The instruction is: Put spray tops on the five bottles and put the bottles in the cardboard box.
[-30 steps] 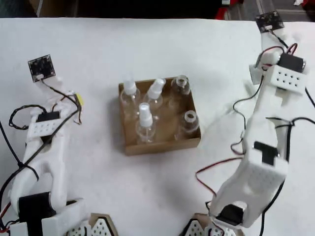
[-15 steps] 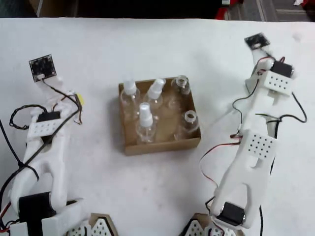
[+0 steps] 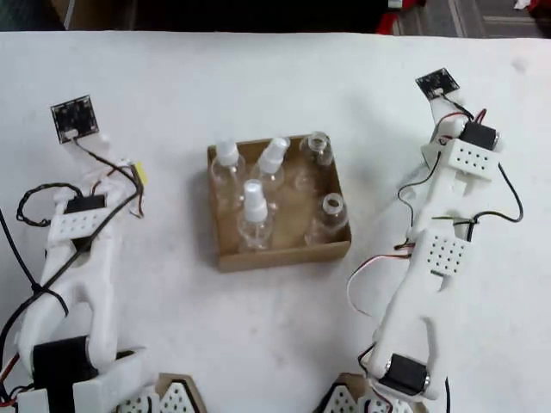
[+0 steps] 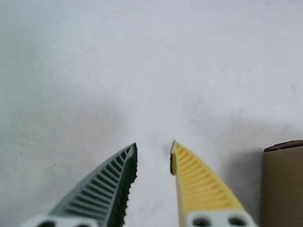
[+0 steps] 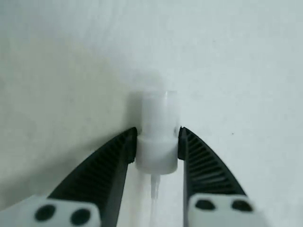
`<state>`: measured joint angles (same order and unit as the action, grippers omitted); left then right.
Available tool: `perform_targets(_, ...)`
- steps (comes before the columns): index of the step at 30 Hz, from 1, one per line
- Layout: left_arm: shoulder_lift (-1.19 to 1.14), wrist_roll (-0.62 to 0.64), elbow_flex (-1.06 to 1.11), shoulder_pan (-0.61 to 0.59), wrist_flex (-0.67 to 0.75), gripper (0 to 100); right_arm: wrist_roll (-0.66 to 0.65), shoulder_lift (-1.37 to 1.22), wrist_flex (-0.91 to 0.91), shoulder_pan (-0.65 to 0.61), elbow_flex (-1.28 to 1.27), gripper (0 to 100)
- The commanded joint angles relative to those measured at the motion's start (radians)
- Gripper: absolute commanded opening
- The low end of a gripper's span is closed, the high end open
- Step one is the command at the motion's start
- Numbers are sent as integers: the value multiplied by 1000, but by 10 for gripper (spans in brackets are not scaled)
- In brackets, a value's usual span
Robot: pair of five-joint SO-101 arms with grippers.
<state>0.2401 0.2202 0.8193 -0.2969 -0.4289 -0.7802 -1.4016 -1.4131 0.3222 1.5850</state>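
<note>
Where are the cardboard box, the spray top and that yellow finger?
Box [image 3: 282,255]: high view, its near wall.
Spray top [image 5: 156,151]: right wrist view, its collar.
Yellow finger [image 4: 199,184]: left wrist view, its ridged face.

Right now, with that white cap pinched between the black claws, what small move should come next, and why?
Probably carry the spray top, which the right gripper is shut on, over to the cardboard box. The nearer bare-necked bottle and the farther bare-necked bottle in it have no tops yet.
</note>
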Motion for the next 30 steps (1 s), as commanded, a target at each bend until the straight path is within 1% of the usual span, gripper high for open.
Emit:
perform_targets(1, 2, -12, -48, 10, 6, 117, -6, 10, 25, -18, 46, 15)
perform_targets(3, 2, -12, -48, 10, 6, 117, -6, 13, 25, -18, 48, 29)
perform_targets(7, 2, -12, -48, 10, 6, 117, -6, 53, -13, -13, 89, 16)
perform_targets(12, 2, -12, -48, 10, 6, 117, 3, 295, -159, -21, 78, 16)
perform_targets(18, 2, -12, -48, 5, 6, 117, 5, 598, -312, -85, 75, 16)
perform_targets(20, 2, -12, -48, 5, 6, 117, 57, 680, -317, -94, 71, 16)
perform_targets(23, 2, -12, -48, 7, 6, 117, 215, 788, -317, -88, 69, 15)
perform_targets(26, 2, -12, -48, 8, 6, 117, 333, 880, -320, -64, 60, 15)
perform_targets(28, 2, -12, -48, 8, 6, 117, 361, 951, -320, -54, 9, 15)
perform_targets(30, 2, -12, -48, 8, 6, 117, 367, 1043, -321, -53, -94, 15)
